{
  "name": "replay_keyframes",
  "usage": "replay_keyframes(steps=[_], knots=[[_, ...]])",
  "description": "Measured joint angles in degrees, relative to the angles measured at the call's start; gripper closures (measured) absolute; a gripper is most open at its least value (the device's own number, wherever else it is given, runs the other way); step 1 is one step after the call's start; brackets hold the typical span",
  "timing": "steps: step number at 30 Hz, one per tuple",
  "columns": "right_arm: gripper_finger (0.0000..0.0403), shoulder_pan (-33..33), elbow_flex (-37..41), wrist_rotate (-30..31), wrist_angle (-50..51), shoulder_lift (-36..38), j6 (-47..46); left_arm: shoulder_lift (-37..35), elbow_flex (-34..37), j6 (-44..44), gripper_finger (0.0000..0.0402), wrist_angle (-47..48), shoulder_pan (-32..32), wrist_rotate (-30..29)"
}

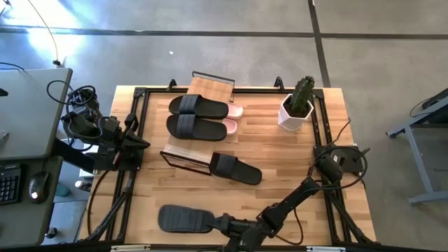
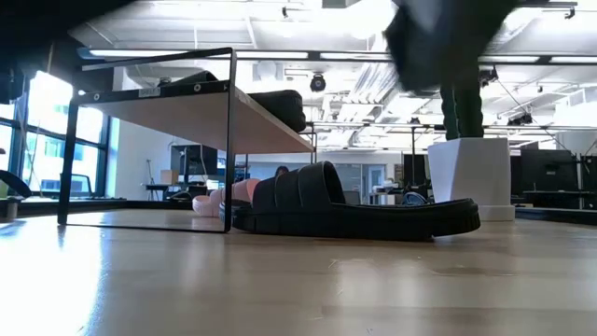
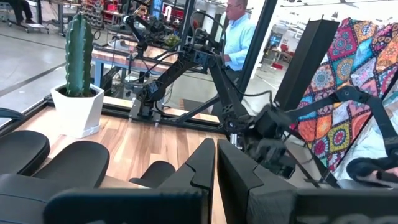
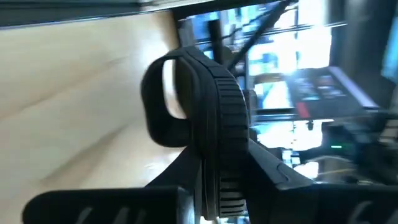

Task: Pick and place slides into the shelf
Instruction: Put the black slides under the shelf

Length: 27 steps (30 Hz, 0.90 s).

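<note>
The shelf (image 1: 198,119) stands mid-table with two black slides (image 1: 198,106) (image 1: 196,128) lying across its boards. Pink slides (image 1: 233,119) stick out past their right ends. A third black slide (image 1: 236,169) lies on the table at the shelf's near right corner; in the low view this slide (image 2: 354,213) rests sole down. A fourth black slide (image 1: 183,218) is by the near edge, with my right gripper (image 1: 222,224) shut on its right end. My left gripper (image 1: 140,143) waits shut at the table's left edge, holding nothing. My right gripper pinches the slide's sole (image 4: 219,168) between its two fingers (image 4: 273,177), close behind the strap (image 4: 180,93). It comes nearly level from the table's right, fingers pointing along the slide. The slide reaches out toward the left; whether its free end touches the table I cannot tell.
A white pot with a cactus (image 1: 297,106) stands at the far right of the table. A black metal frame (image 1: 318,126) runs along the table's edges. Bare wood (image 1: 294,161) lies between the shelf and the right edge. A person (image 3: 239,34) stands in the room beyond.
</note>
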<state>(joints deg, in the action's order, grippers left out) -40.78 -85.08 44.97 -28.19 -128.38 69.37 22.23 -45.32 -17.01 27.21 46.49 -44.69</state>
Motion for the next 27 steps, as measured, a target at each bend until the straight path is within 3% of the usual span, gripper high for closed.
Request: replay_keyframes(steps=[9,14,22,27], knots=[[0.0366,-0.1,0.0,4.0,-12.9,3.5,10.4,0.0,0.0,-1.4,0.0394,2.2,0.0,0.0],[0.0366,-1.2,0.0,8.2,-16.1,7.9,10.0,0.0,0.0,-1.9,0.0394,3.1,0.0,0.0],[0.0367,-4.8,0.0,13.6,-17.7,20.6,-3.9,0.0,0.0,-1.9,0.0394,3.2,0.0,0.0],[0.0367,-7.3,0.0,24.0,-15.4,30.9,-17.8,0.0,0.0,-1.9,0.0394,3.3,0.0,0.0]])
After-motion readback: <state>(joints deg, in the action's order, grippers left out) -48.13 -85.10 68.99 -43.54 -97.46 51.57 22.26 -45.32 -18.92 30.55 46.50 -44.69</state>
